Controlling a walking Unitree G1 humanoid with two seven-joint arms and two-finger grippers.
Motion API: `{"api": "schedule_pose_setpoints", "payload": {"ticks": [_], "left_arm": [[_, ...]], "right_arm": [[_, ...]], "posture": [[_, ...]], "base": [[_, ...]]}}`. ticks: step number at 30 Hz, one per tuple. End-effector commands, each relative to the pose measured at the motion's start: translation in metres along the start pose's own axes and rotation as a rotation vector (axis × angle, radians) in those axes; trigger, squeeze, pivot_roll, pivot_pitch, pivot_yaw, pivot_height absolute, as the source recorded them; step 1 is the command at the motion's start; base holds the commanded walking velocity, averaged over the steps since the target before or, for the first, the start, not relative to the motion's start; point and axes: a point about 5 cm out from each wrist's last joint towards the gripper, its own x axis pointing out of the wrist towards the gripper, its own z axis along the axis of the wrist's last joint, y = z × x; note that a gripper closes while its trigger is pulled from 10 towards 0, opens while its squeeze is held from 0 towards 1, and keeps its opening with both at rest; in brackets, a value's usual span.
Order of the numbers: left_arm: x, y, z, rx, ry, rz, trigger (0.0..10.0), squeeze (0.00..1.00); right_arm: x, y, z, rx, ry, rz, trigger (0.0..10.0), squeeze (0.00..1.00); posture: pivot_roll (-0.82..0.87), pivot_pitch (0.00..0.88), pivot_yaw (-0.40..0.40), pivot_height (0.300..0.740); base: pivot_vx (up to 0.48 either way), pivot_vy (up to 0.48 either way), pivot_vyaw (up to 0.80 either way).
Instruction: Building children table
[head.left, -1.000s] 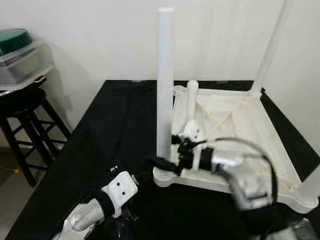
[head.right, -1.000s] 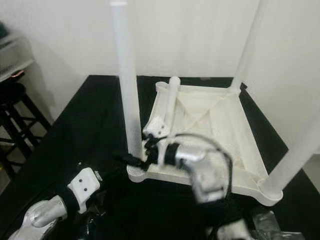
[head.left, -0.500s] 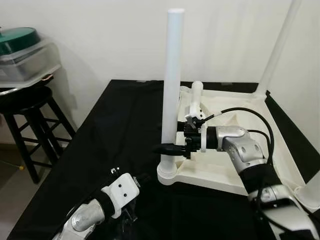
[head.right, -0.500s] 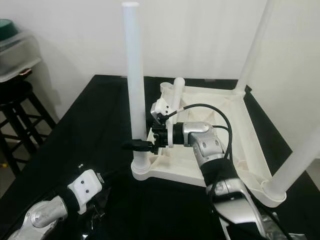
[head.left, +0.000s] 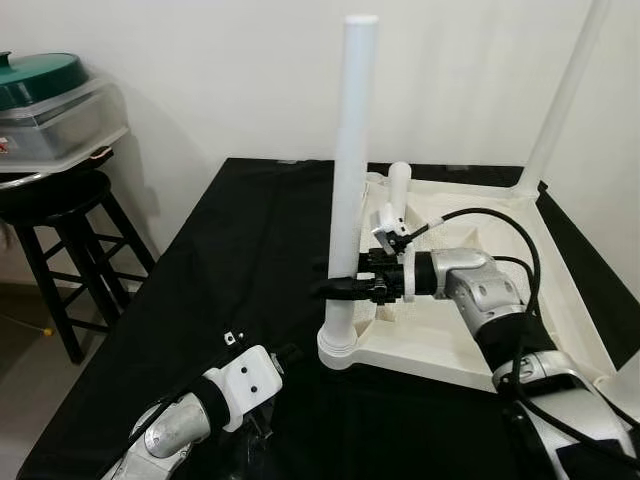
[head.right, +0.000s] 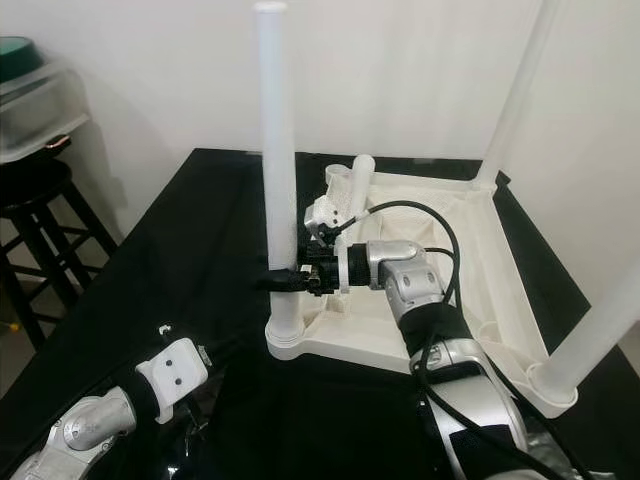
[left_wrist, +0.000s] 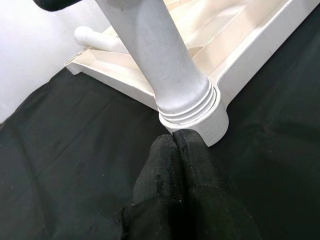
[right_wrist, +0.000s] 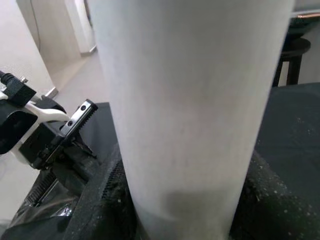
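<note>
Stool (head.left: 62, 215) at far left, dark wood, carrying a clear bin with green lid (head.left: 45, 100). Black surface (head.left: 210, 270) next, spreading across the middle.

Left gripper (left_wrist: 175, 150) low over the cloth near the front edge, fingers (left_wrist: 195, 165) pressed flat together, holding nothing, tips just short of the ribbed corner socket (left_wrist: 200, 112). Touching it or not: cannot tell.

Upside-down white tabletop (head.left: 560, 300) flat on the surface toward the right, ribbed underside up. Front-left leg (head.left: 350, 170) seated in that socket, long axis straight up. Right gripper (head.left: 340, 288) reaching in level from the right, at right angles to the leg, low on the shaft above the socket. Fingers (right_wrist: 95, 200) spread to the leg's full width and closed around it, one each side, per the right wrist view. Right arm clearly the one at work; left only standing by at the base. Likely next: twisting or pressing the leg home, turning about the upright axis.

Loose leg (head.left: 393, 195) lying tilted inside the tabletop behind the right wrist. Far-right leg (head.left: 565, 90) upright at the back corner, another leg (head.right: 590, 340) at the near right corner.
</note>
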Motion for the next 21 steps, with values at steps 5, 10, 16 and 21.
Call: {"api": "schedule_pose_setpoints", "payload": {"ticks": [5,10,16,21], "left_arm": [[-0.001,-0.002,-0.001,0.008,0.002,0.005,10.0,0.00],[-0.002,0.000,0.001,0.008,-0.001,0.014,10.0,0.00],[-0.004,0.001,-0.001,-0.027,-0.014,0.021,10.0,0.00],[-0.003,0.001,-0.002,-0.026,-0.016,-0.001,10.0,0.00]], "right_arm": [[0.000,0.008,-0.025,0.005,0.011,-0.210,0.0,0.00],[0.046,0.076,-0.088,0.331,0.013,-0.671,0.0,0.00],[0.040,0.070,-0.075,0.252,-0.005,-0.770,0.0,0.00],[0.044,0.069,-0.077,0.271,0.009,-0.722,0.0,0.00]], "posture": [[-0.03,0.018,-0.026,0.740],[0.00,0.042,-0.029,0.740],[-0.05,0.018,0.011,0.740],[-0.04,0.014,0.010,0.740]], "base": [[0.000,0.000,0.00],[0.000,0.000,0.00],[0.000,0.000,0.00],[0.000,0.000,0.00]]}}
